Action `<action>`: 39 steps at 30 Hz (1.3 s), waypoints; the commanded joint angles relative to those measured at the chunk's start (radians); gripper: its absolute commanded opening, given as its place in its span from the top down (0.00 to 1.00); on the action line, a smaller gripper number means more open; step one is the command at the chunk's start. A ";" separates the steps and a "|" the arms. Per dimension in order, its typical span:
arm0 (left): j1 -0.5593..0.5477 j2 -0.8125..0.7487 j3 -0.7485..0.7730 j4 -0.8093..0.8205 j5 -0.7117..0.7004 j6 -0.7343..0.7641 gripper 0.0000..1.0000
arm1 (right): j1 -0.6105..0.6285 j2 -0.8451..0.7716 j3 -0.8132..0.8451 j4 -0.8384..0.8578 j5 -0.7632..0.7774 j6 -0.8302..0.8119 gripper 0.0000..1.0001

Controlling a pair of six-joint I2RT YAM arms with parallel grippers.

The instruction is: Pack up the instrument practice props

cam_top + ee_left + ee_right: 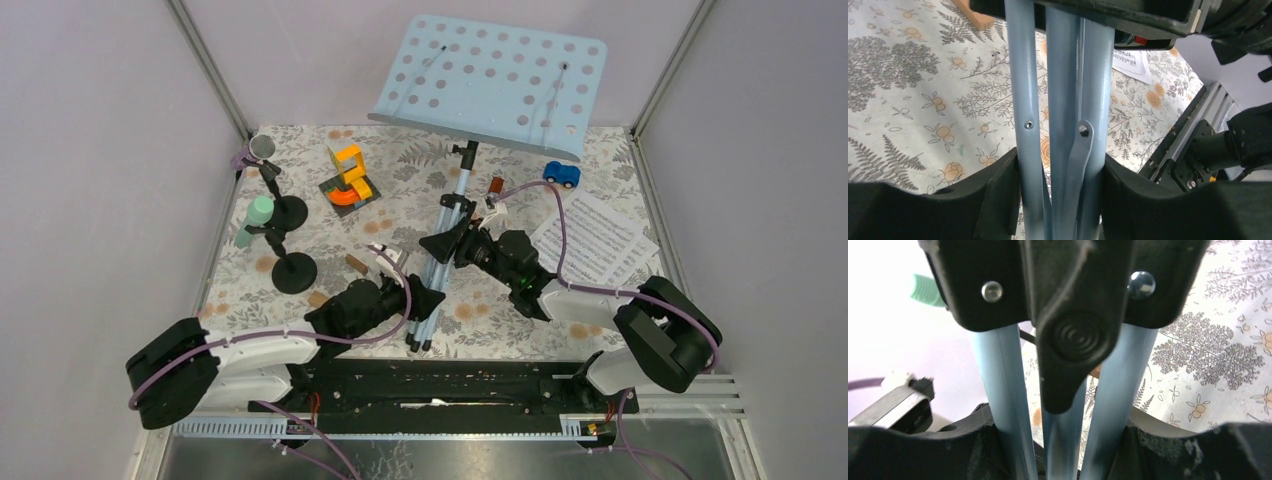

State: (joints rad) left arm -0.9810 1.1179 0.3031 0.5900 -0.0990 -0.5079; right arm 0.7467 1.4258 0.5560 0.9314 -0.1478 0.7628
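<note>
Pale blue music rack (490,85) held slanting over floral counter (410,165), folded tripod legs (418,335) clamped low by left gripper (428,300), higher by right gripper (447,245), sheet-music pages (595,240) at right

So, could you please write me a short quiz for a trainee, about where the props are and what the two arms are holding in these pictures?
1. True or false: the sheet-music pages lie on the table, on the right arm's side.
2. Both arms' jaws are shut on: A the tripod legs; B a wooden block; C the blue toy car.
3. How many toy microphones stand in the mic holders?
Key: 1 true; 2 A; 3 two.
</note>
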 commanded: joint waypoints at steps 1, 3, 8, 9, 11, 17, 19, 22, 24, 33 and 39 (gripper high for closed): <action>0.022 -0.055 -0.019 -0.170 -0.132 -0.056 0.58 | 0.005 -0.035 0.051 0.390 0.080 0.009 1.00; 0.022 -0.065 -0.023 -0.187 -0.139 -0.070 0.86 | 0.010 0.009 0.060 0.403 0.080 0.023 1.00; 0.022 -0.039 -0.021 -0.230 -0.148 -0.094 1.00 | 0.014 0.103 0.083 0.429 0.075 0.025 1.00; 0.022 -0.030 -0.019 -0.238 -0.148 -0.096 1.00 | 0.015 0.118 0.085 0.426 0.079 0.018 1.00; 0.022 -0.015 -0.020 -0.247 -0.147 -0.100 1.00 | 0.014 0.144 0.085 0.409 0.094 0.000 1.00; 0.022 0.017 -0.025 -0.270 -0.173 -0.152 1.00 | 0.014 0.249 0.095 0.349 0.136 -0.045 1.00; 0.021 0.030 -0.033 -0.261 -0.173 -0.174 1.00 | 0.014 0.297 0.114 0.335 0.127 -0.048 1.00; 0.022 0.057 -0.038 -0.256 -0.179 -0.202 1.00 | 0.014 0.374 0.153 0.329 0.093 -0.046 1.00; 0.022 0.080 -0.034 -0.259 -0.180 -0.213 1.00 | 0.014 0.422 0.181 0.319 0.072 -0.047 1.00; 0.024 0.152 0.037 -0.341 -0.228 -0.274 0.78 | 0.008 0.482 0.263 0.198 0.071 -0.175 0.59; 0.049 0.224 0.084 -0.348 -0.231 -0.288 0.72 | -0.028 0.411 0.291 -0.027 0.089 -0.265 0.18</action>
State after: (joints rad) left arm -0.9619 1.2877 0.3569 0.3134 -0.2470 -0.8112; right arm 0.7712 1.9472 0.7803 0.8757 -0.1387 0.7605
